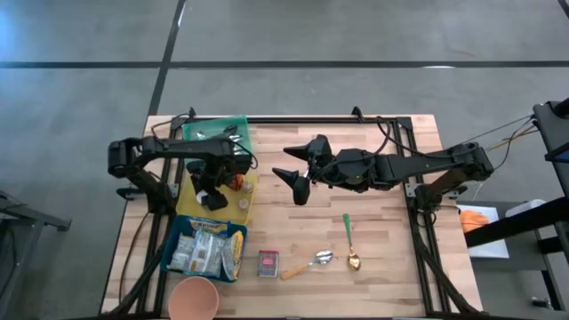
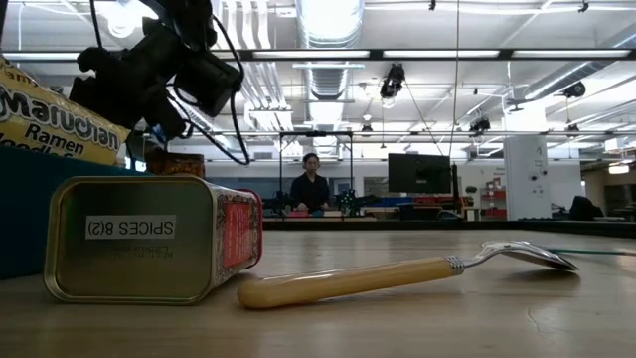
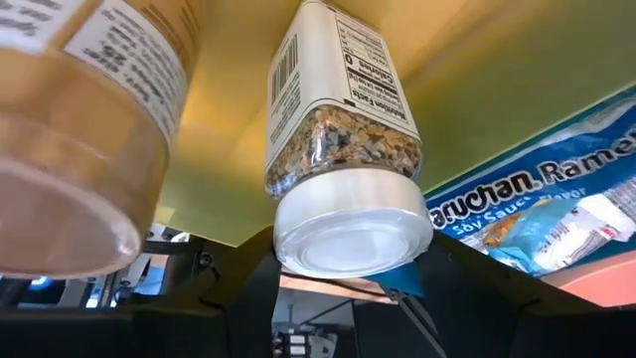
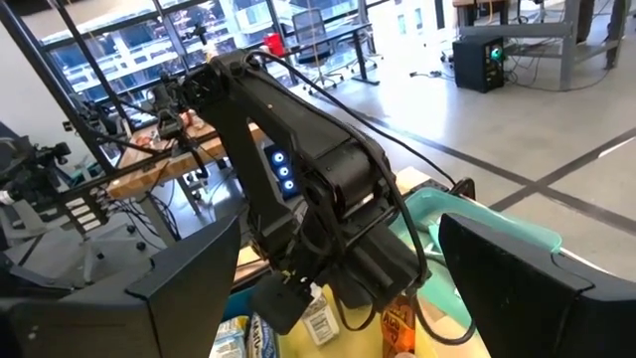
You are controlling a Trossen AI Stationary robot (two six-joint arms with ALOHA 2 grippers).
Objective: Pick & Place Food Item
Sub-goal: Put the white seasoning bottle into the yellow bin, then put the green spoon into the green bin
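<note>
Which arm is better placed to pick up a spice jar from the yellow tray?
Left. Its claw is over the yellow tray, its fingers either side of the white-capped spice jar. The right claw hangs open over bare table, clear of the tray.

My left arm (image 1: 169, 153), in the left half of the high frame, is matte black with boxy links and loose black cables looping off its wrist. My right arm (image 1: 418, 166), right of centre, is the same black, rounded at the joints, with a thin cable trailing toward the right edge. In the right wrist frame's centre I see small blue lights on a dark case behind the left arm, and black wires below.
</note>
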